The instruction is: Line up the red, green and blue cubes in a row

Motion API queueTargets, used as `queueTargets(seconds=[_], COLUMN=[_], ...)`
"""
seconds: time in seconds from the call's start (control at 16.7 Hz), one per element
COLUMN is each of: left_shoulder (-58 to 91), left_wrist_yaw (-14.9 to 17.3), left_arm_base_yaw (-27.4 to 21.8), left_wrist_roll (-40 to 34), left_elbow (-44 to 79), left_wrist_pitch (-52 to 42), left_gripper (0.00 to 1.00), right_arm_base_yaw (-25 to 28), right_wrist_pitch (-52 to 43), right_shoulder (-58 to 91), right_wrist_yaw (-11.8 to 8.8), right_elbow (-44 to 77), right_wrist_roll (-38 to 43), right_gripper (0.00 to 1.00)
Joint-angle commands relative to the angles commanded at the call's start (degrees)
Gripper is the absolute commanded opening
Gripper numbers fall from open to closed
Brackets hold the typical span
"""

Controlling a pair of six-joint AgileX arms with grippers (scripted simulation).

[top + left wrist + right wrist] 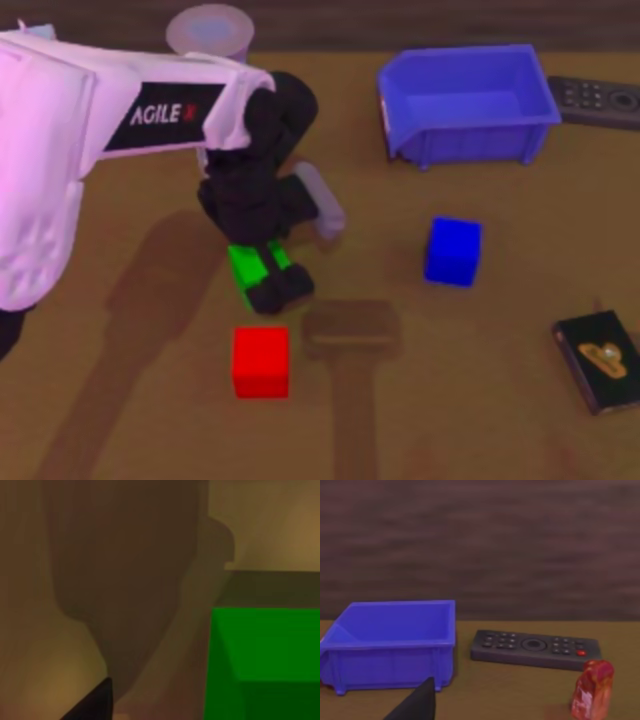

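Reaching down over the counter, my left arm has its end effector at the green cube, its dark fingers lying over the cube's top; whether they clamp it I cannot tell. Just below in the top view sits the red cube, near but apart. Off to the right is the blue cube, below the blue bin. My right arm is out of the top view, its camera facing the bin and a remote control.
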Motion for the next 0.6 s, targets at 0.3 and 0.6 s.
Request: queueTargets(seconds=[0.3,0.6], left_shoulder=[0.00,0.00], left_wrist_yaw=[0.00,0.00], left_arm_base_yaw=[0.00,0.00], left_wrist_roll=[0.00,0.00], left_elbow=[0.00,0.00], left_wrist_pitch=[0.00,0.00], left_gripper=[0.55,0.17], right_arm_base_yaw=[0.00,0.00], right_wrist_pitch=[0.00,0.00], right_shoulder=[0.00,0.00], right_wrist_yaw=[0.00,0.00], right_elbow=[0.00,0.00], right_wrist_roll=[0.00,0.00], right_gripper=[1.00,1.00])
